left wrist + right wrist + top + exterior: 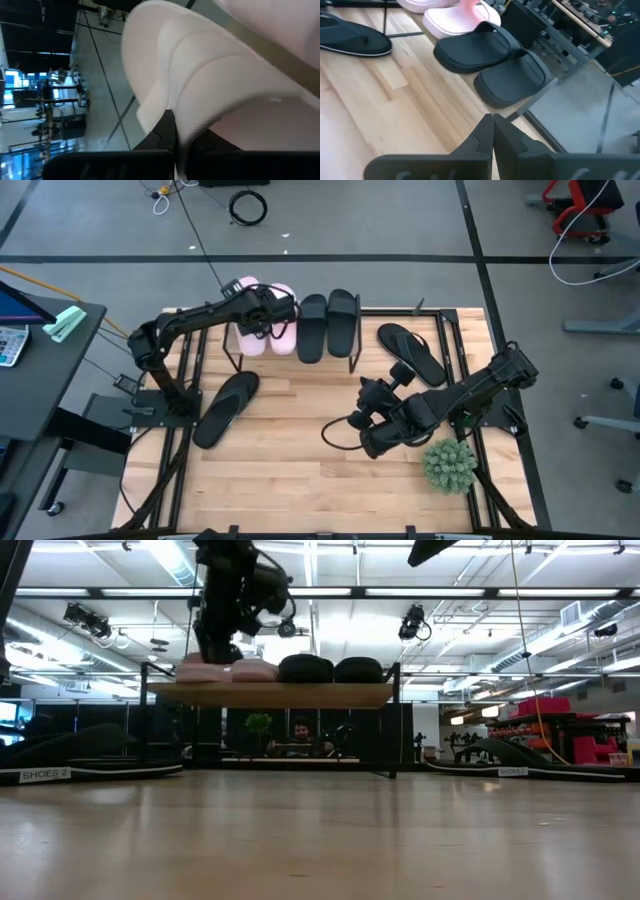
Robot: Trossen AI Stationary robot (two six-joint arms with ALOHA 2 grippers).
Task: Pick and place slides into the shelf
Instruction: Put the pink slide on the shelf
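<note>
left gripper (262,313) over the shelf (285,694), clamped on a pink slide (282,330) beside its mate to seat it; right gripper (493,131) fingers together, idle mid-table; two flip-flops (225,408) not yet shelved.

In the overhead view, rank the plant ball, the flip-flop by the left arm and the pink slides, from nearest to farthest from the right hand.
Measured from the right hand:
1. Plant ball, on the table's right side near the front edge.
2. Pink slides, on the shelf's left end, under the left hand.
3. Flip-flop, on the table's left side; close to the slides, so this order is tentative.
</note>
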